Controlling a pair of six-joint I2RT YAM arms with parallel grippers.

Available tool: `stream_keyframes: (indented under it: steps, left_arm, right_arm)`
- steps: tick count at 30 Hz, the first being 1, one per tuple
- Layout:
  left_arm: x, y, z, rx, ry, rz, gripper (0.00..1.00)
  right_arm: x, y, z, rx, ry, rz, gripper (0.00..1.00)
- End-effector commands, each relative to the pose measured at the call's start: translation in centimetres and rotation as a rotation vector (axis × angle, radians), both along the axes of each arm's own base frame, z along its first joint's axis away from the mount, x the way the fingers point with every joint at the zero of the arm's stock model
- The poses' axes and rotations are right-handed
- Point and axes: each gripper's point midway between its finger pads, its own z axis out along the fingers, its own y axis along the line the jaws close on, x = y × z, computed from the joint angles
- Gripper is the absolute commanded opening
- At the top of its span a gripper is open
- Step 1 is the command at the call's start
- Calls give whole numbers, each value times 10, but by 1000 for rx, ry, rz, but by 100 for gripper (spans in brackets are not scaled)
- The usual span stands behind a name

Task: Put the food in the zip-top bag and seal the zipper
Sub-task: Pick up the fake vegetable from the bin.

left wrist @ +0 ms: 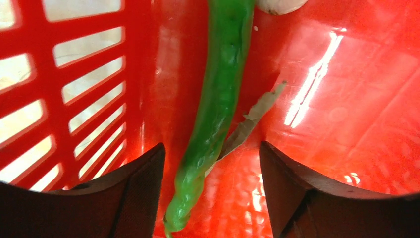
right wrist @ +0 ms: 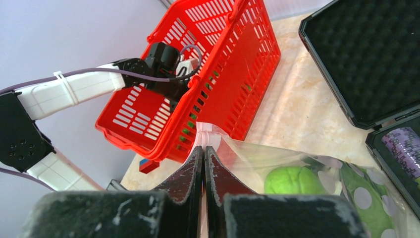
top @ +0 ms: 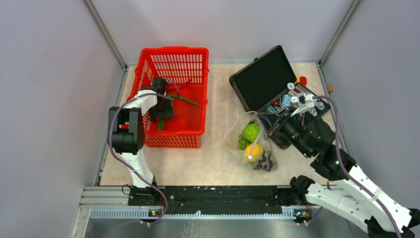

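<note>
**Spotter:** Your left gripper (left wrist: 211,148) is down in the red basket (left wrist: 74,99). Its jaws are spread either side of the long green chili pepper (left wrist: 218,99), and I can't see either one touching it.

**Second:** And your right gripper (right wrist: 203,154)?

**Spotter:** Its fingers are pressed together on the pink zipper strip (right wrist: 204,130), holding up the mouth of the bag (top: 236,130). The bag sits between the basket and the black case (top: 262,74). A green cabbage-like vegetable, a lemon (top: 254,151) and green grapes (top: 267,161) are inside.

**Second:** What should you watch for?

**Spotter:** The pepper is thin and lies near the lattice wall. Close too high and you'll skid off it. Drift sideways and a finger could snag the wall. A pale scrap (left wrist: 252,116) beside the pepper could get pinched along with it. If your right pinch slips, the bag's mouth will likely flop shut.
</note>
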Motion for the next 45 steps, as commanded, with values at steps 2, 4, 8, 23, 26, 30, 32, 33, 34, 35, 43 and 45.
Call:
stream_keyframes:
  steps: [2,4,8,23,26,30,32,33,34,35,43,45]
  left_arm:
    - [-1,-19,-1,-142,-17,-34,63]
    - [2,-32,9,-215,-42,-68,56]
    - [4,-43,26,-271,-77,-96,48]
    - [17,-41,30,-269,-141,-68,52]
    - [17,-33,27,-235,-136,-42,48]
    - [19,-26,30,-208,-171,-15,40]
    - [19,-23,33,-205,-185,-6,37]
    - [19,-22,33,-203,-189,-2,36]
    - [19,-22,32,-204,-188,-1,35]
    - [19,-21,30,-202,-183,2,35]
    - [14,-21,15,-207,-151,10,29]
    - [13,-20,17,-204,-166,15,21]
  right_arm:
    - [0,-6,26,68,-68,-22,1]
    - [0,-5,26,71,-68,-24,1]
    - [1,-5,27,75,-68,-25,1]
    - [3,-1,29,77,-62,-17,1]
    - [3,-1,30,78,-62,-20,1]
    - [4,1,29,73,-60,-16,1]
    - [5,3,29,72,-59,-12,1]
    - [5,3,29,72,-59,-10,1]
    - [5,4,29,74,-59,-8,1]
    - [5,5,28,71,-58,-7,1]
    - [5,6,28,70,-56,-1,1]
    - [5,5,28,69,-56,-3,1]
